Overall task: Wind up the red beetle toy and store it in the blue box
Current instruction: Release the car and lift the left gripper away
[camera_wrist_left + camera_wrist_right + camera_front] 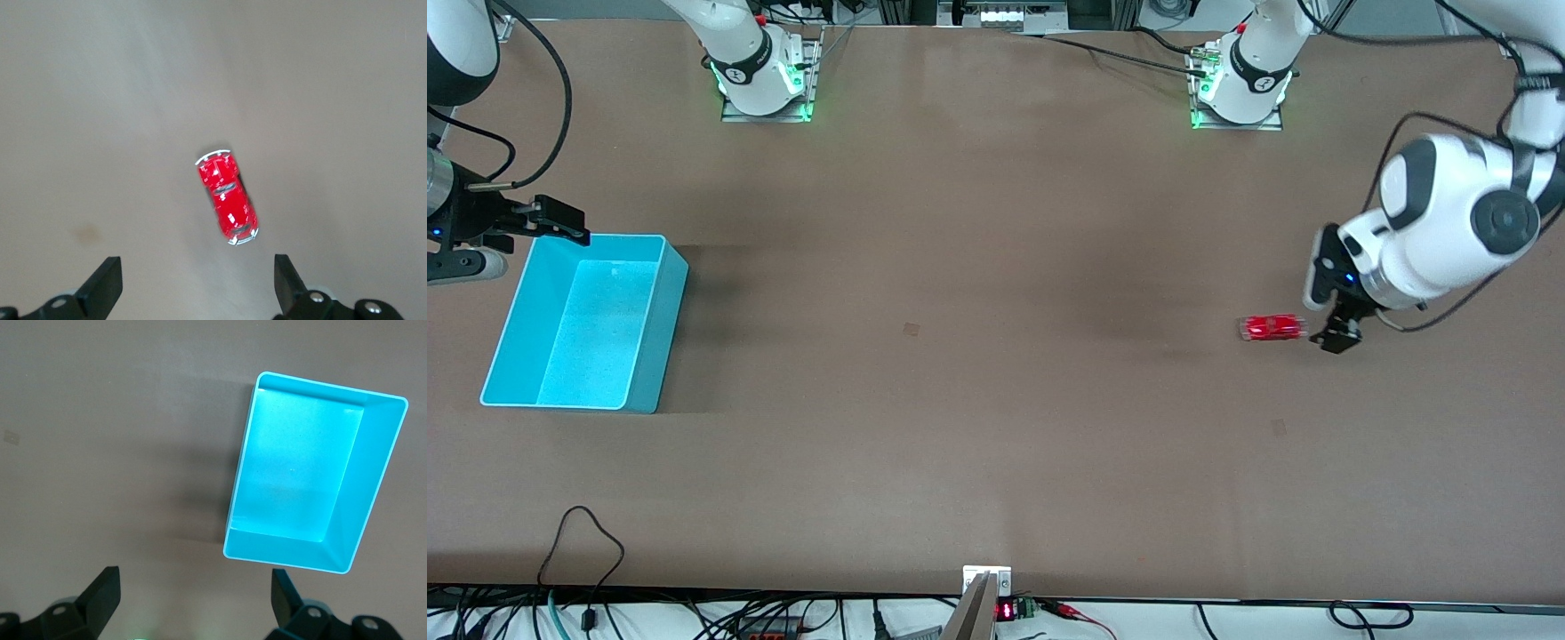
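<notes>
The red beetle toy [1272, 327] sits on the table [996, 356] at the left arm's end. The left gripper [1339, 336], at the toy's 3 o'clock, is wide open and empty, ready to grab. The right gripper [560, 222] waits wide open, empty, by the blue box [660, 293]

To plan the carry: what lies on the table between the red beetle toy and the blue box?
Only bare table lies between the red beetle toy and the blue box, as the front view shows.

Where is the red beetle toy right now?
The red beetle toy lies on the bare table toward the left arm's end, with the open left gripper close beside it. The blue box sits at the right arm's end.
</notes>
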Controlling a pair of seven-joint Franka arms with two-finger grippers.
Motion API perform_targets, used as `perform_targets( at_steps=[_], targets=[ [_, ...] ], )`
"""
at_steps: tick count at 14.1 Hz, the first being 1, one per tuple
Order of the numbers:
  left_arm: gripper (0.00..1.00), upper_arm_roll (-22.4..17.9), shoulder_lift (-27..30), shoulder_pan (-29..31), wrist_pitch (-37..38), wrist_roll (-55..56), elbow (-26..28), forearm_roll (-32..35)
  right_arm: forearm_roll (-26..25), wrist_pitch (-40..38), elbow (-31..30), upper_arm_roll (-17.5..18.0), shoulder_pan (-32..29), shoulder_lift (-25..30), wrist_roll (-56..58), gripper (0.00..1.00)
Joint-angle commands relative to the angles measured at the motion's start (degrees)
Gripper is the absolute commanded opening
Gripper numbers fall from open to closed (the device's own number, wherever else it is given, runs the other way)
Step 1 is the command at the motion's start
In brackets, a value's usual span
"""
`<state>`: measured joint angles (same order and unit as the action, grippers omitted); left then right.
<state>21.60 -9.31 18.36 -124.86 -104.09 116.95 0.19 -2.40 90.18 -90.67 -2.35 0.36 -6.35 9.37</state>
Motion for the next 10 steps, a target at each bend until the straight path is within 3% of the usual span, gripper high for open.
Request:
perform_targets(
  at_steps=[1,4,7,10],
  targets=[
    [1.00,0.55,0.17,-3.31,0.58,0.72,-1.29,-6.84,0.29,0.09,0.24,0.33,-0.27,0.11,-0.41,1.00],
    [1.00,0.46,-0.36,-7.44,0.32,14.21,-2.68,-9.77,0.46,0.17,0.24,0.33,-0.45,-0.15,-0.50,1.00],
    [1.00,0.37,-2.03,-9.57,0.32,35.63,-6.90,-9.60,0.55,0.09,0.24,0.42,-0.27,-0.50,0.29,1.00],
    [1.00,-0.07,-1.94,-10.80,0.23,55.25,-7.79,-9.59,0.91,0.17,0.24,0.86,0.78,-0.77,0.21,1.00]
  ],
)
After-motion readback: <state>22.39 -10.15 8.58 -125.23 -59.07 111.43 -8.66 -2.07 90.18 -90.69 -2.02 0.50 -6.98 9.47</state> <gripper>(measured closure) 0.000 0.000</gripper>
